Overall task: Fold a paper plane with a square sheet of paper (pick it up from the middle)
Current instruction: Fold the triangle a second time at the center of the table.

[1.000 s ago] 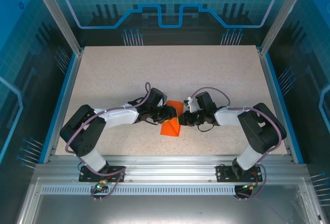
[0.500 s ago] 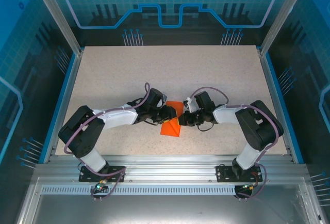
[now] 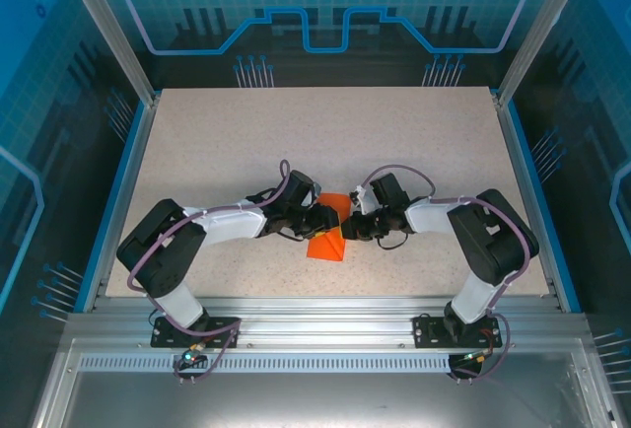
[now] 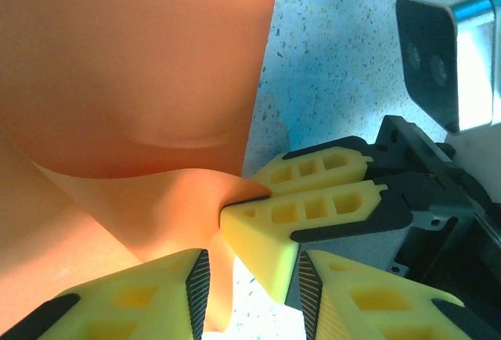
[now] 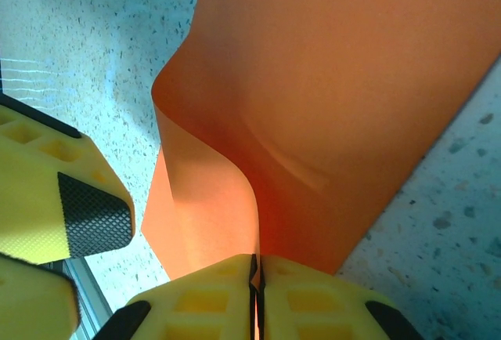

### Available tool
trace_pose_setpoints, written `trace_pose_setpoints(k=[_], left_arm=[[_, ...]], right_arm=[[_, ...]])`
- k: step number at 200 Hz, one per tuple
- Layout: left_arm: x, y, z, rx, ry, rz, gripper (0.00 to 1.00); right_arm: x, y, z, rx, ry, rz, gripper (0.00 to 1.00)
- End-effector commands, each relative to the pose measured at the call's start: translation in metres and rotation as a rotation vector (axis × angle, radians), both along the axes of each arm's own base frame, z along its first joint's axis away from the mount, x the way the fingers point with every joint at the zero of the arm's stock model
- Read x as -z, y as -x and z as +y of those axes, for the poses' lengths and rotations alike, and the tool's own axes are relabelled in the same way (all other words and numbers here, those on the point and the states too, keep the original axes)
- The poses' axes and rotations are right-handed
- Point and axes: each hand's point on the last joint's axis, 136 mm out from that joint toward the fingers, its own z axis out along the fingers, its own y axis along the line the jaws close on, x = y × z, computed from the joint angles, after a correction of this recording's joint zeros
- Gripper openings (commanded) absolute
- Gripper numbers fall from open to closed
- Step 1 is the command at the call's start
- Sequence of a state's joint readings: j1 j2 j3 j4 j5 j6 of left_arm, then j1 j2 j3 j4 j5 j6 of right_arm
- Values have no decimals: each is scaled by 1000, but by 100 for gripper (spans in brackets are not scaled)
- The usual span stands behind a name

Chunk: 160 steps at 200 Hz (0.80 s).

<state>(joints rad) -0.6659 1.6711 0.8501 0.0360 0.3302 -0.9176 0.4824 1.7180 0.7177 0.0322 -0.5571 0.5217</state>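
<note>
- Your left gripper (image 4: pixel 252 285) stands spread, both fingers on the same side of a raised curl of the paper (image 3: pixel 327 244), gripping nothing. Close it only once the curl sits squarely between the pads, clear of the other arm's fingertips.
- The paper lies partly folded on the table (image 3: pixel 315 142), in the near half between the 2 arms. Press the flat part down as you crease, so the fold likely lands straight.
- Your right gripper (image 5: pixel 257 277) is pressed together, pinching the paper's raised fold. Pull gently from that pinch, because a sheet this thin looks likely to slip or tear.
- In the top view the wrists cover much of the paper, so you cannot tell its outline or how many folds it has.
- In the left wrist view the curl hides the table under it.
- In the right wrist view the shut fingers hide how deep the paper sits in the pinch.
</note>
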Motion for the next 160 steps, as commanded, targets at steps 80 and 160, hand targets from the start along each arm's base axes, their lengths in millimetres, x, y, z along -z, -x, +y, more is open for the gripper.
trace_pose_setpoints(k=[80, 160], left_arm=[[1, -1, -11, 28, 24, -1, 39], [11, -3, -12, 7, 21, 17, 39]], right_arm=[[6, -6, -4, 2, 20, 12, 11], [9, -6, -5, 5, 24, 19, 11]])
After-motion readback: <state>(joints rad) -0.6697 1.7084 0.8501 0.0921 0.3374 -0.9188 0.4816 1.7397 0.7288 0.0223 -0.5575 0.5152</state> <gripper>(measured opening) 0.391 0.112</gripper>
